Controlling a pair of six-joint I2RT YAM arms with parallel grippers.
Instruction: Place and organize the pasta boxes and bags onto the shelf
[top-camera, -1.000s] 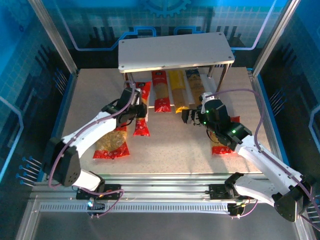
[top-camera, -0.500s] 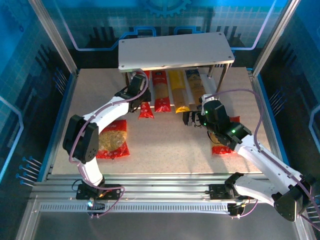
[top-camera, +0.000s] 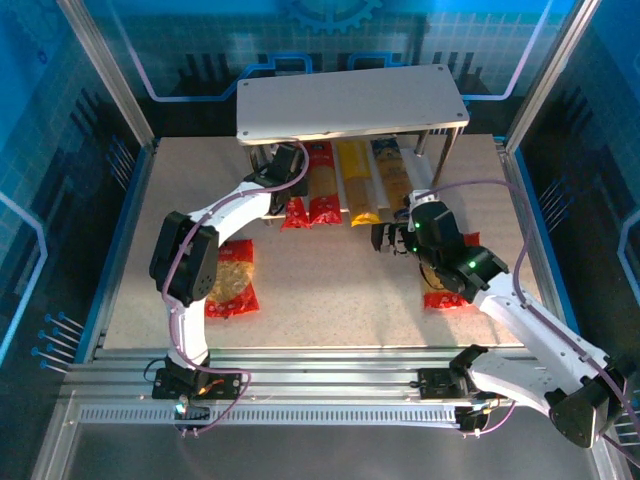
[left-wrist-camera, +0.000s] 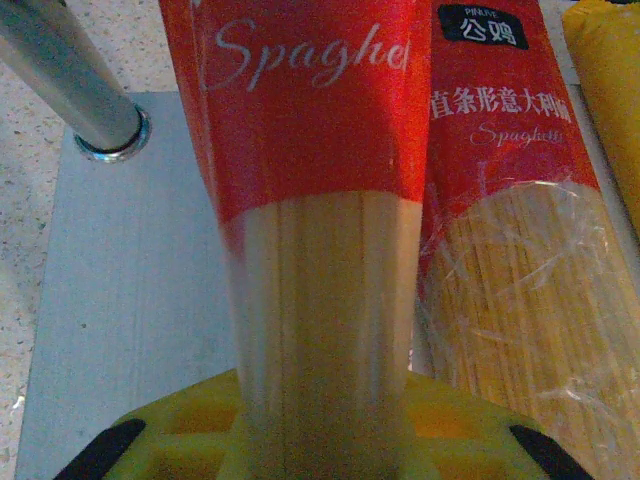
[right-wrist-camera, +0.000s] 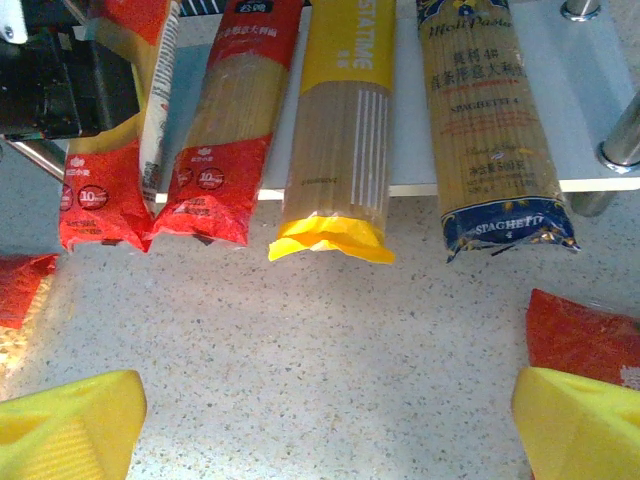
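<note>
My left gripper (top-camera: 291, 168) is shut on a red spaghetti pack (left-wrist-camera: 320, 250), holding it on the left part of the shelf's lower board (left-wrist-camera: 130, 300), under the top board (top-camera: 350, 100). Beside it lie a second red pack (left-wrist-camera: 510, 250), a yellow pack (right-wrist-camera: 340, 130) and a dark blue pack (right-wrist-camera: 490, 130), their near ends sticking out over the board's front edge. My right gripper (right-wrist-camera: 325, 420) hangs open over bare table in front of the yellow pack. One red bag (top-camera: 232, 280) lies at the left. Another bag (top-camera: 450, 295) lies partly under my right arm.
A silver shelf leg (left-wrist-camera: 80, 90) stands just left of the held pack, and further legs (right-wrist-camera: 620, 150) stand at the right. Blue enclosure walls and metal posts (top-camera: 110, 80) ring the speckled table (top-camera: 340, 300).
My left arm has reached forward, carrying the red pack from the open table in under the shelf beside the other red pack. My right gripper has hardly moved.
</note>
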